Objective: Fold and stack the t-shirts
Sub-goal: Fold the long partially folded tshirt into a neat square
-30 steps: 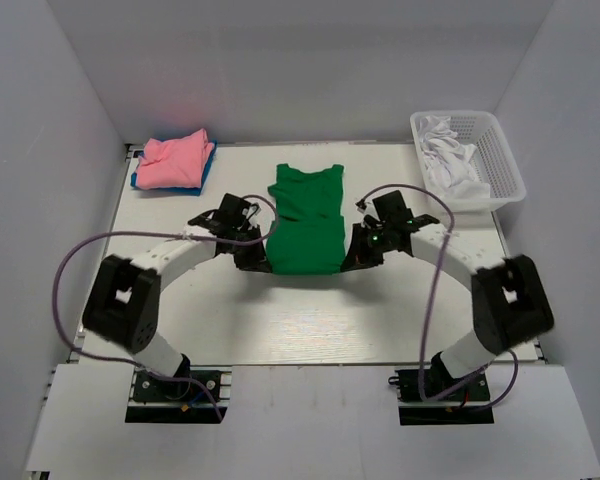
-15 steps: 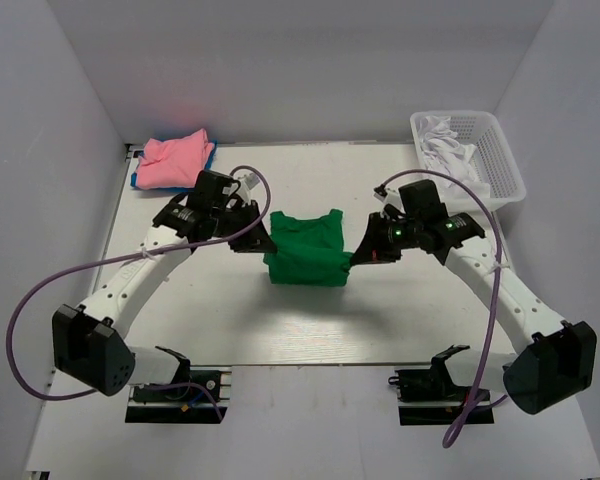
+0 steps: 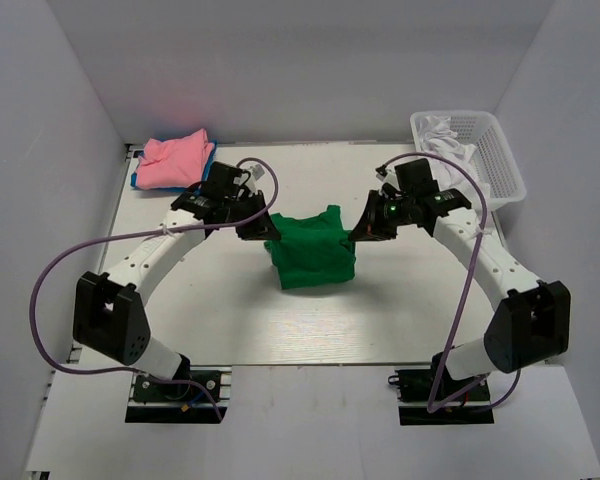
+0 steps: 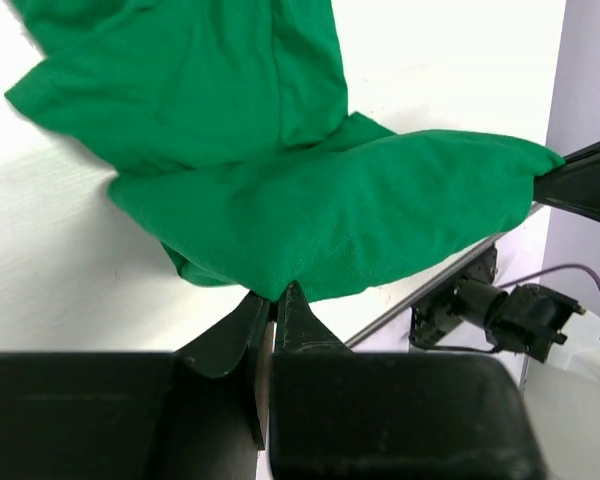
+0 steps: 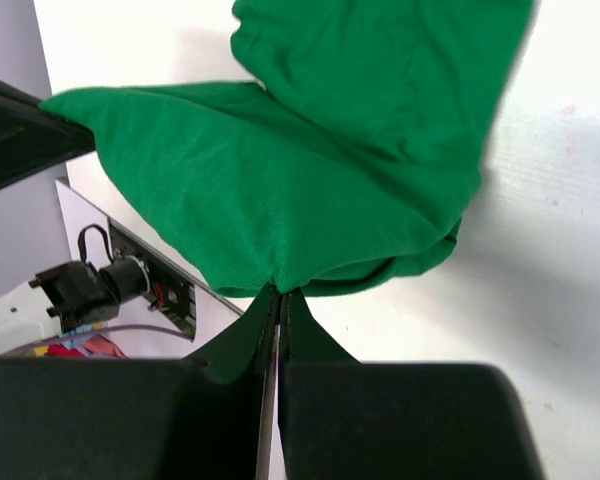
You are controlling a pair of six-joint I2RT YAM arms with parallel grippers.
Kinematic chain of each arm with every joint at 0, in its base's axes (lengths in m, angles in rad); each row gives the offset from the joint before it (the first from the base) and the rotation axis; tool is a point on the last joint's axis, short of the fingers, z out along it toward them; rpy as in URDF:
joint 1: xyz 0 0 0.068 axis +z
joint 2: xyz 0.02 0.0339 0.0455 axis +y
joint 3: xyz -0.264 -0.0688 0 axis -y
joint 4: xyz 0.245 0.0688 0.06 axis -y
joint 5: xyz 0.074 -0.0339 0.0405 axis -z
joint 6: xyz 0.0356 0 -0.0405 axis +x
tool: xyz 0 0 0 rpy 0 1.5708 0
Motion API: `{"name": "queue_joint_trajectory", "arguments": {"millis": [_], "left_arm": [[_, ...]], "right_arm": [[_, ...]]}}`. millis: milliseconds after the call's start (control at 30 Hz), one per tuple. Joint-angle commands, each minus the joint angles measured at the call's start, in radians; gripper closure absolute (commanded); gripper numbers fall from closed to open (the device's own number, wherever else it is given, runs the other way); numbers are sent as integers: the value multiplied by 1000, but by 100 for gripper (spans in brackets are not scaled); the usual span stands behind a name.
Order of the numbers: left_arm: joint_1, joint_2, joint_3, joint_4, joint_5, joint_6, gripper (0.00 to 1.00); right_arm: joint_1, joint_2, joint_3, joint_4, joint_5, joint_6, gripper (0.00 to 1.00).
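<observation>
At the middle of the desk (image 3: 280, 320): green t-shirt (image 3: 312, 250), doubled over, one edge taut between corners. Left end effector (image 3: 263, 228) and right end effector (image 3: 362, 232) each pinch a corner. Far left: pink t-shirt (image 3: 175, 160) atop blue t-shirt (image 3: 137, 181). Far right: basket (image 3: 505, 165) with white cloth (image 3: 450, 150).
</observation>
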Motion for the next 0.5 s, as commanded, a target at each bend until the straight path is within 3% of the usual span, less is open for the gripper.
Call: {"name": "queue_joint_trajectory", "arguments": {"millis": [0, 467], "left_arm": [[14, 9, 11, 52, -15, -8, 100], [72, 181, 94, 121, -48, -18, 100]], "right_arm": [[-17, 21, 64, 52, -23, 6, 100], [-58, 238, 213, 107, -58, -29, 100]]}}
